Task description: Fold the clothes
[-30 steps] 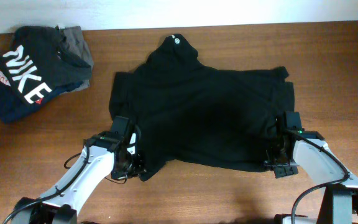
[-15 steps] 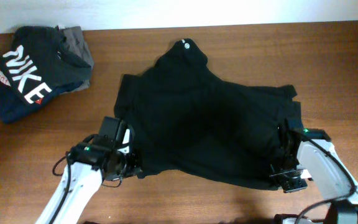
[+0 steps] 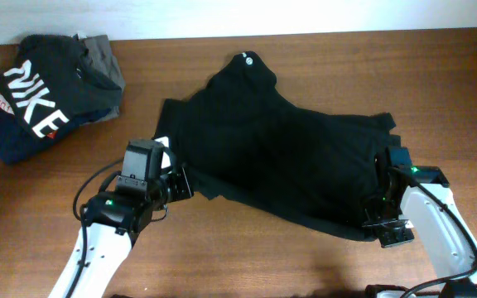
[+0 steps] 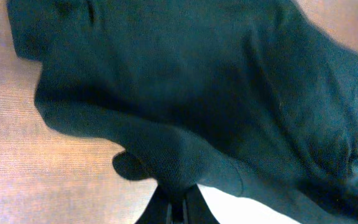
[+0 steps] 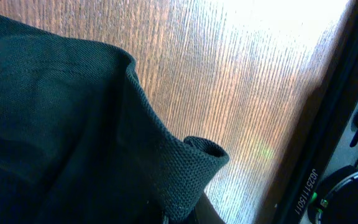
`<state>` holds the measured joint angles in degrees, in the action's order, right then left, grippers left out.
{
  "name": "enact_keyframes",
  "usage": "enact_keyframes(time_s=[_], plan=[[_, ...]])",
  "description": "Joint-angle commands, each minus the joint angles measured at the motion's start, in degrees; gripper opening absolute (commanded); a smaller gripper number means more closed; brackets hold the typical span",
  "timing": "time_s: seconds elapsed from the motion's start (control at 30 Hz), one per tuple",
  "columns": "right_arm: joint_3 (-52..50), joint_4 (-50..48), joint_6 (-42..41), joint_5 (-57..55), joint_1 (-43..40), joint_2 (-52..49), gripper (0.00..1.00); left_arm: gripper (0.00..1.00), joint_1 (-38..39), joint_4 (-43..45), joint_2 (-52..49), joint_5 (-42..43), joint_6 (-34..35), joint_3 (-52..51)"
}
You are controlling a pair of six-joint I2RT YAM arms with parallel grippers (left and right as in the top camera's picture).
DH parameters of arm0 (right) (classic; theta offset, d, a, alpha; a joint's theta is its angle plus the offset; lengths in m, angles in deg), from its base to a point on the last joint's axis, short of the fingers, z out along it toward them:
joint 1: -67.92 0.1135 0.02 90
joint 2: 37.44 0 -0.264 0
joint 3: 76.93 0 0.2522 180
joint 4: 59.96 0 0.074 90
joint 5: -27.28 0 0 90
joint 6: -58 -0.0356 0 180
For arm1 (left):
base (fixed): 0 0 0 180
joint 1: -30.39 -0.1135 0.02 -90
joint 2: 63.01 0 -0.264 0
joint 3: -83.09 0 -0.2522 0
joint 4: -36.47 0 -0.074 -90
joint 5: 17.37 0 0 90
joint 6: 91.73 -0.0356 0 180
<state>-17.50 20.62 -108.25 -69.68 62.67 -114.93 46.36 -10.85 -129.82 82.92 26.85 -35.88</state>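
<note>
Overhead: T-shirt (image 3: 280, 157) edge within left gripper (image 3: 182, 184)

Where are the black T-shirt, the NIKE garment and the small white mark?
black T-shirt (image 3: 280, 157), overhead view, middle of its body
NIKE garment (image 3: 31, 98), overhead view, on its lettering
white mark (image 3: 244, 57), overhead view, its centre

My left gripper (image 3: 180, 184) has drawn back from the near table edge and moved up toward the T-shirt (image 3: 280, 149) middle, wrist turned; the hem corner pinched in it came along, so bare wood now shows below that gripper where cloth lay; my right gripper (image 3: 379, 211) slid slightly outward and nearer me with its corner; hem between the two now runs slanted; white mark (image 3: 245, 58) drifted a little toward the right gripper's side.
</note>
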Motion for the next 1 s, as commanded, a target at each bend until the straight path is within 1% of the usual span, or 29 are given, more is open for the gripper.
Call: enact_keyframes(time_s=[0.0,0.27,0.47,0.53,0.57,0.73,0.97], plan=[[1.16,-1.20,-0.74,-2.95,-0.11,0.63,0.07,0.01,0.02,4.15,-3.32,-4.42,0.48,1.25],[1.16,-5.55,-0.74,-2.95,-0.11,0.63,0.07,0.01,0.02,13.35,-11.67,-6.10,0.48,1.25],[1.16,-8.37,-0.72,-2.99,-0.11,0.63,0.07,0.01,0.02,20.33,-15.82,-10.82,-0.02,1.25],[1.16,-9.07,-0.72,-2.97,-0.11,0.63,0.08,0.01,0.02,21.64,-16.76,-11.43,-0.15,1.25],[1.16,-9.38,-0.74,-2.97,-0.11,0.59,0.10,0.01,0.02,22.27,-17.53,-11.63,-0.15,1.25],[0.98,-10.80,-0.72,-2.97,0.00,-0.22,0.10,0.01,0.02,25.20,-20.98,-11.87,-0.15,1.25],[0.74,-15.47,-0.72,-2.99,0.00,-2.45,0.10,0.01,0.02,31.39,-24.04,-15.04,-0.15,1.25]])
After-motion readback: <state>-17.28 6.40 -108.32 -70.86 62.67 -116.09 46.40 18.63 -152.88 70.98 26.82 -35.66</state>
